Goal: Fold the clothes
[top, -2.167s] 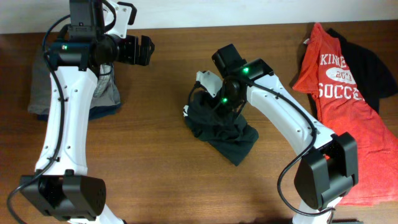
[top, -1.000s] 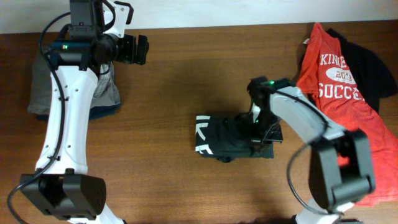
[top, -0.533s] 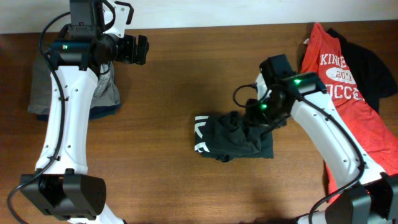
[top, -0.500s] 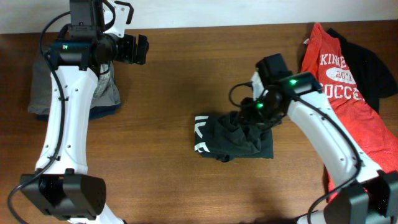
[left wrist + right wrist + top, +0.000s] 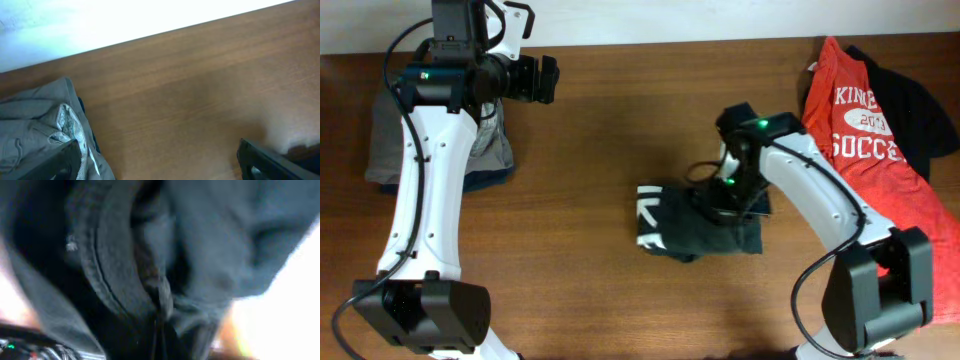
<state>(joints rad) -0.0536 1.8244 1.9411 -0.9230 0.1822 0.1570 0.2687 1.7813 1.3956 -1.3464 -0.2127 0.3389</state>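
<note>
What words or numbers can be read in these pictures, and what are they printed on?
"KINE", top row on the red T-shirt; the word runs into a fold.
"SOCCE", bottom row, same shirt, cut at the fold.
Number between them: starts "20", rest too small.
On the black T-shirt, white block letters: folded, unreadable.
Both wrist views: no text.

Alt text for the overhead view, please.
The right gripper is closed on a partly folded black T-shirt with white lettering at centre. The left gripper hangs open near a grey folded pile at far left; a red SOCCER T-shirt lies at right.
</note>
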